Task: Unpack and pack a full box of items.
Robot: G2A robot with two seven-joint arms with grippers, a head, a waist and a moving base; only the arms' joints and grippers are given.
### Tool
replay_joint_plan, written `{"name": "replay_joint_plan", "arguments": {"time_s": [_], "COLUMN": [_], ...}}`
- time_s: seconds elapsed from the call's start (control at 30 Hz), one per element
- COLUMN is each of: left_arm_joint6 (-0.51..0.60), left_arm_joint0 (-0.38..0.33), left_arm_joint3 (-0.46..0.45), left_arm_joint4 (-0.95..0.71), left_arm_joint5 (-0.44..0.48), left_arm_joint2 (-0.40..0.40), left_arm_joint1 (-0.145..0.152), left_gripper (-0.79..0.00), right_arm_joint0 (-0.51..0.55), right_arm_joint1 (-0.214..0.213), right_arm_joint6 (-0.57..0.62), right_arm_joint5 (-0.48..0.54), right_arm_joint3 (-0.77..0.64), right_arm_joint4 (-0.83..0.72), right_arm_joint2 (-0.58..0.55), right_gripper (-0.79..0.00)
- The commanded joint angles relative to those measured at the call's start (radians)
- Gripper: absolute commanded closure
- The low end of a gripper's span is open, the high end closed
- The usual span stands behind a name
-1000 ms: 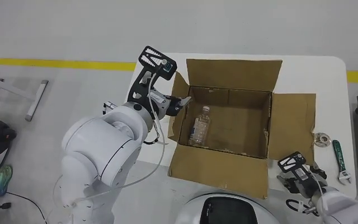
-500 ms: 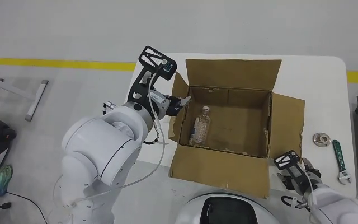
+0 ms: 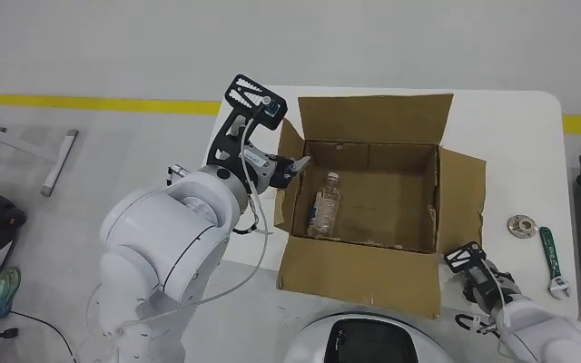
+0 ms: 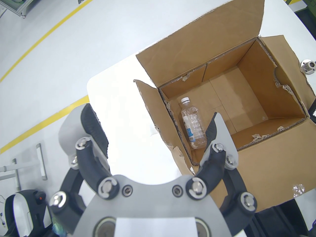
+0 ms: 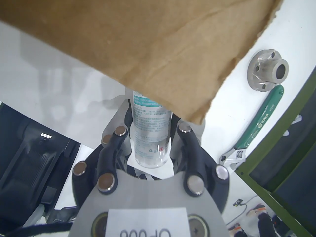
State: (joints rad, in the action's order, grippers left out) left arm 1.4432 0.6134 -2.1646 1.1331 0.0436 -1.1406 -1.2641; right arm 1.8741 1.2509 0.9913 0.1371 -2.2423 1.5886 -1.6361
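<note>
1. Because its flaps are folded outward, the brown cardboard box (image 3: 363, 268) on the white tabletop (image 3: 508, 127) is open from above, which suits lifting items out or dropping them in.
2. Inside it, a clear plastic water bottle (image 3: 324, 205) lies on its side along the wall nearest the left arm, with its cap toward the far wall. It is the one item I can see in the box, so I judge the box to be nearly unpacked or barely repacked.
3. A second clear bottle with a printed label (image 5: 150, 134) sits in the right gripper (image 5: 150, 117). The fingers (image 5: 187, 141) are closed narrowly on its body near the base. Its far end is hidden under the box's side flap (image 5: 148, 38), and the gripper is low, outside the near right corner. It will probably move further right, away from the box.
4. The left gripper (image 4: 151, 114) hovers just outside the opposite flap with its fingers spread wide and holding nothing. It points toward the lying bottle, likely ready to reach for it.
5. A round metal flange (image 3: 520, 225) and a green-handled adjustable wrench (image 3: 550, 261) lie near each other on the tabletop beyond the right flap, apart from the box.
</note>
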Motion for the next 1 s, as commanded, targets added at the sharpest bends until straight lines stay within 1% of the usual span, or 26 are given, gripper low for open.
{"name": "replay_joint_plan", "arguments": {"time_s": [0.0, 0.17, 0.3, 0.43, 0.57, 0.67, 0.77, 0.83, 0.9, 0.97], "left_arm_joint6": [0.0, 0.0, 0.0, 0.0, 0.0, 0.0, 0.0, 0.0, 0.0, 0.0], "left_arm_joint0": [0.0, 0.0, 0.0, 0.0, 0.0, 0.0, 0.0, 0.0, 0.0, 0.0], "left_arm_joint3": [0.0, 0.0, 0.0, 0.0, 0.0, 0.0, 0.0, 0.0, 0.0, 0.0], "left_arm_joint4": [0.0, 0.0, 0.0, 0.0, 0.0, 0.0, 0.0, 0.0, 0.0, 0.0], "left_arm_joint5": [0.0, 0.0, 0.0, 0.0, 0.0, 0.0, 0.0, 0.0, 0.0, 0.0], "left_arm_joint2": [0.0, 0.0, 0.0, 0.0, 0.0, 0.0, 0.0, 0.0, 0.0, 0.0], "left_arm_joint1": [0.0, 0.0, 0.0, 0.0, 0.0, 0.0, 0.0, 0.0, 0.0, 0.0], "left_gripper": [-0.785, -0.785, -0.785, -0.785, -0.785, -0.785, -0.785, -0.785, -0.785, -0.785], "right_arm_joint0": [-0.002, 0.002, 0.032, 0.06, 0.062, 0.054, 0.042, 0.027, 0.001, -0.031], "right_arm_joint1": [0.0, 0.002, 0.005, 0.009, 0.014, 0.017, 0.014, 0.008, 0.0, -0.012], "right_arm_joint6": [0.004, 0.015, 0.02, -0.009, -0.076, -0.124, -0.126, -0.103, -0.072, -0.033], "right_arm_joint5": [-0.008, -0.035, -0.08, -0.117, -0.126, -0.077, 0.034, 0.108, 0.168, 0.205], "right_arm_joint3": [0.0, -0.021, -0.081, -0.108, -0.108, -0.108, -0.108, -0.108, -0.108, -0.108], "right_arm_joint4": [-0.001, -0.025, -0.111, -0.26, -0.52, -0.787, -1.045, -1.183, -1.298, -1.358], "right_arm_joint2": [-0.003, -0.028, -0.104, -0.235, -0.404, -0.551, -0.671, -0.722, -0.744, -0.746], "right_gripper": [0.0, 0.0, 0.0, 0.0, 0.0, 0.0, 0.0, 0.0, 0.0, 0.0]}}
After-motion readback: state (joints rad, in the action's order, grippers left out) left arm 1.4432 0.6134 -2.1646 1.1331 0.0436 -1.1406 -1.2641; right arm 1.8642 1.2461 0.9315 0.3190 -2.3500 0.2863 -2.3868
